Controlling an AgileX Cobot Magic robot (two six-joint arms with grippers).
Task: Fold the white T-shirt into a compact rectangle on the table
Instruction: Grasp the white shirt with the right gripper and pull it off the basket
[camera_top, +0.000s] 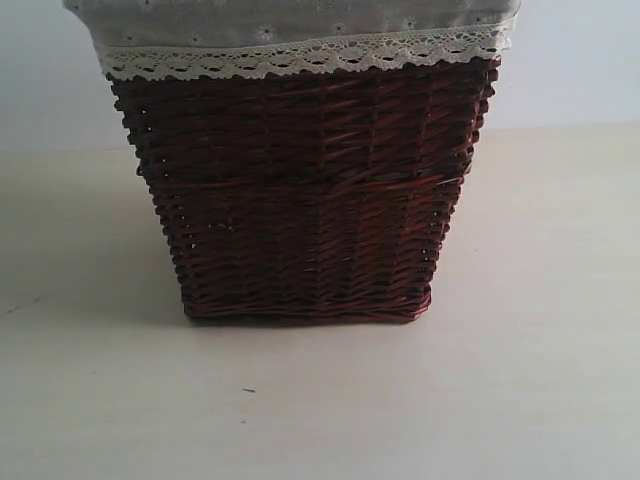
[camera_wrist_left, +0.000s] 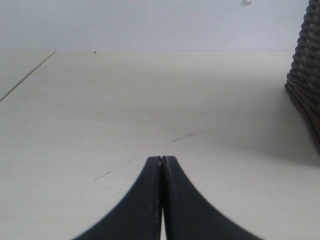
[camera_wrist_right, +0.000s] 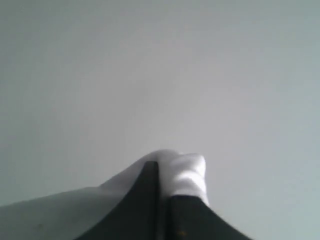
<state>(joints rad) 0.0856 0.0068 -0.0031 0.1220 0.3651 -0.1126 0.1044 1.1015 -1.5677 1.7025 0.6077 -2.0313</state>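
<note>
In the right wrist view my right gripper (camera_wrist_right: 162, 172) is shut on a bunched fold of the white T-shirt (camera_wrist_right: 187, 175), which bulges past the dark fingertips and trails off to one side; only a plain grey-white background lies behind it. In the left wrist view my left gripper (camera_wrist_left: 162, 159) is shut with nothing between its dark fingers, low over the bare beige table (camera_wrist_left: 125, 110). Neither gripper nor the shirt shows in the exterior view.
A dark wicker basket (camera_top: 305, 210) with a cream lace-trimmed liner (camera_top: 300, 55) fills the middle of the exterior view, standing on the table (camera_top: 320, 400). Its woven side (camera_wrist_left: 305, 85) also shows at the edge of the left wrist view. A pale wall lies behind.
</note>
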